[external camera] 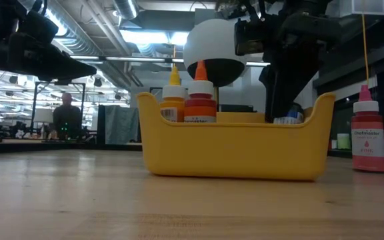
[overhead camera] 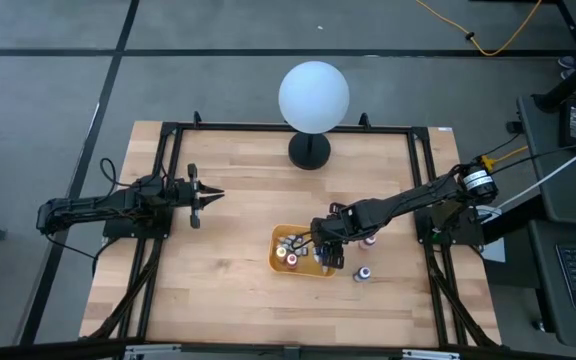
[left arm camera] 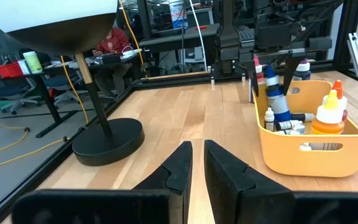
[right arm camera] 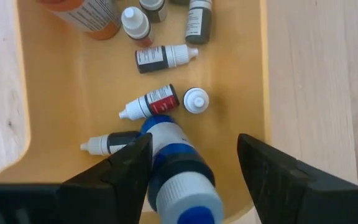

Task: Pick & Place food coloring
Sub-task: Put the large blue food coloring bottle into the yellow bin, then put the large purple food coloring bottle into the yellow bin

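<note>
Place step, at the release. The right gripper (right arm camera: 194,171) hung over the yellow plastic bin (overhead camera: 280,266) near the middle of the wooden desk (overhead camera: 228,230). Its fingers stood wide, with the blue food-coloring bottle (right arm camera: 179,180) between them, apparently clear of both and upright in the bin. Small dropper bottles (right arm camera: 151,102) lay on the bin floor beside it; the tall orange bottle (external camera: 200,100) and yellow bottle (external camera: 173,99) stood at the other end.

Two bottles were left on the desk beside the bin, including the red-labelled bottle (external camera: 368,137).

The left gripper (overhead camera: 200,196) was parked well away, fingers nearly together, holding nothing.

Next move, in my judgement: lift straight up so the fingers don't tip the blue bottle, then go for a desk bottle.
</note>
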Available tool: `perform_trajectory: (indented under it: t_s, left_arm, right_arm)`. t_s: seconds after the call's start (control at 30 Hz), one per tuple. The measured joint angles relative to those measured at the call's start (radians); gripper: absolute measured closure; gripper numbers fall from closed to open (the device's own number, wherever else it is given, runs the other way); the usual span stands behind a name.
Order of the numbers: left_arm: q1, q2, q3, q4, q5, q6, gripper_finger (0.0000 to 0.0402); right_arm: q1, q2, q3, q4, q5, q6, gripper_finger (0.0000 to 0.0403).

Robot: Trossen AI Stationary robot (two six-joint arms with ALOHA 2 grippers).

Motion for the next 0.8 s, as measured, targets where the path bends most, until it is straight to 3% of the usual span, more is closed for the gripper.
perform_trajectory:
  t_s: [0.37,0.8]
  left_arm:
    - [0.000,0.000,0.000,0.000,0.000,0.000,0.0362]
    - [0.000,0.000,0.000,0.000,0.000,0.000,0.0362]
  right_arm:
    - [0.000,0.000,0.023,-0.039,0.008,0.004,0.0166]
    - [0.071,-0.002,0.319,-0.288,0.223,-0.022,0.0166]
